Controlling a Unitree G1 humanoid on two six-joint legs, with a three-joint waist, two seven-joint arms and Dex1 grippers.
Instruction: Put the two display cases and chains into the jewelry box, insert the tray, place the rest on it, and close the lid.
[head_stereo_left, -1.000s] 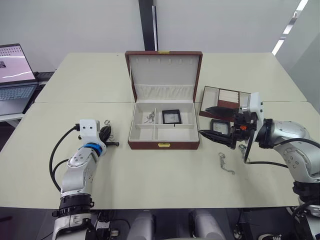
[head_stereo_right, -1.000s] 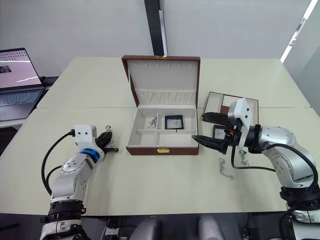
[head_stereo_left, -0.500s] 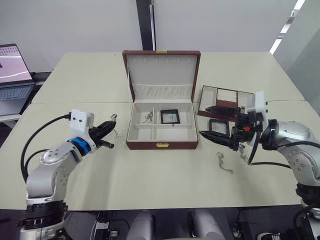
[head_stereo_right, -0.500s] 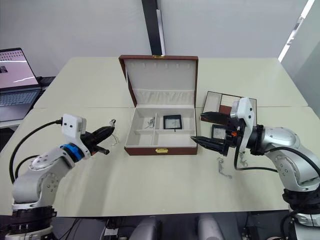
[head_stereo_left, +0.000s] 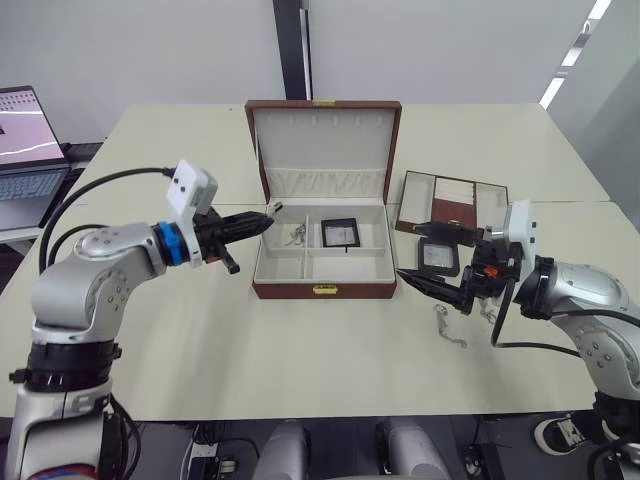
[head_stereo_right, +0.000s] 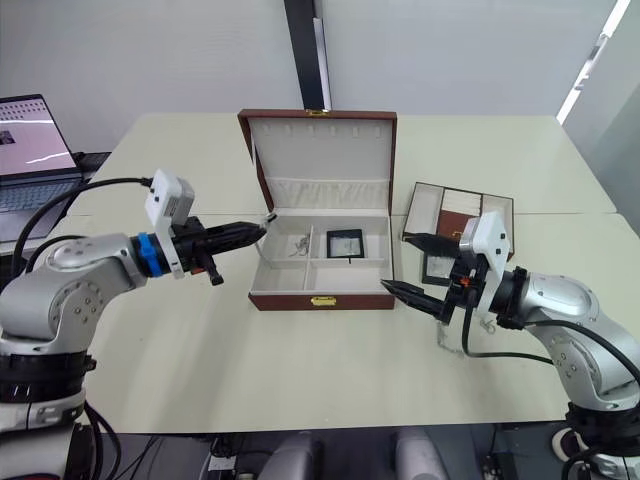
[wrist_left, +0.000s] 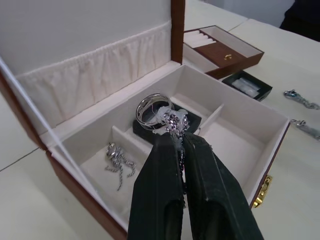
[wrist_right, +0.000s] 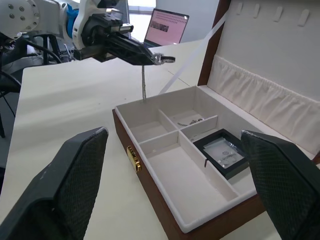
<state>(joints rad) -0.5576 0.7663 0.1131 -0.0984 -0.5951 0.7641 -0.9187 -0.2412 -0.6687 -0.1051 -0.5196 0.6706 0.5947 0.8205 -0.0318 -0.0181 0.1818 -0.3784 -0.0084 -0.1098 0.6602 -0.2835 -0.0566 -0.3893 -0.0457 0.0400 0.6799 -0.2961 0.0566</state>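
Dangling a chain (wrist_right: 143, 82) over the jewelry box (head_stereo_left: 322, 288), left gripper (head_stereo_left: 262, 220) pinching it, right gripper (head_stereo_left: 415, 252) wide open beside the box.

At the middle of the table (head_stereo_left: 200, 370) we find the jewelry box (head_stereo_left: 322, 248), its lid (head_stereo_left: 324, 150) standing upright behind it. In its rear left compartment lies a chain (head_stereo_left: 296, 236); in the rear right compartment, a display case (head_stereo_left: 342, 232). Our left gripper (head_stereo_left: 266, 221) is above the box's left rear corner, with a second chain (wrist_left: 161, 115) between its fingers. To the box's right lies the tray (head_stereo_left: 453, 201), with another display case (head_stereo_left: 437, 256) in front of it. Our right gripper (head_stereo_left: 412, 249) is just right of the box, and two more chains (head_stereo_left: 452, 327) lie on the table beneath that arm.
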